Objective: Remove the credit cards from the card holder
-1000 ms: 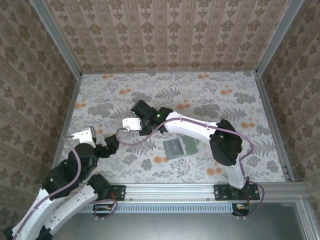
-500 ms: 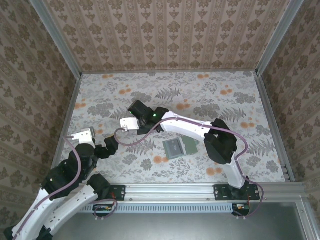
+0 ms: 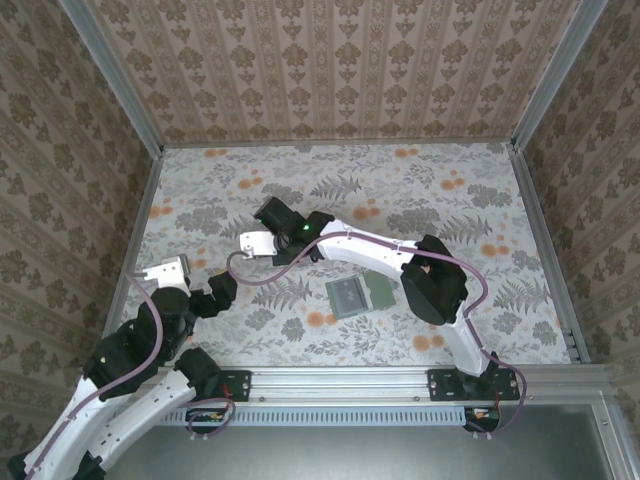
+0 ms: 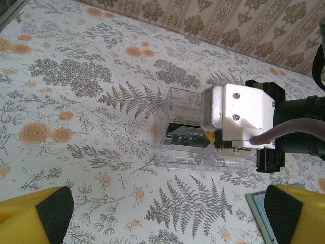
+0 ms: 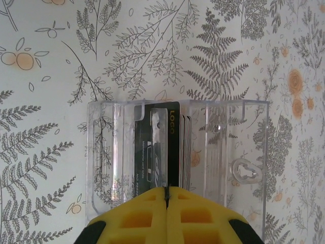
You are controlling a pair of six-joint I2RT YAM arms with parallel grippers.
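Card holder (image 3: 350,296) flat on tbl (image 3: 450,185), right by closed right gripper (image 5: 166,193)

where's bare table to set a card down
Bare: the far strip of table between back wall and right arm, and the right side beyond that arm. Crowded: left-centre, where the right gripper hangs over the clear box near the left gripper, and around the flat grey-green item.
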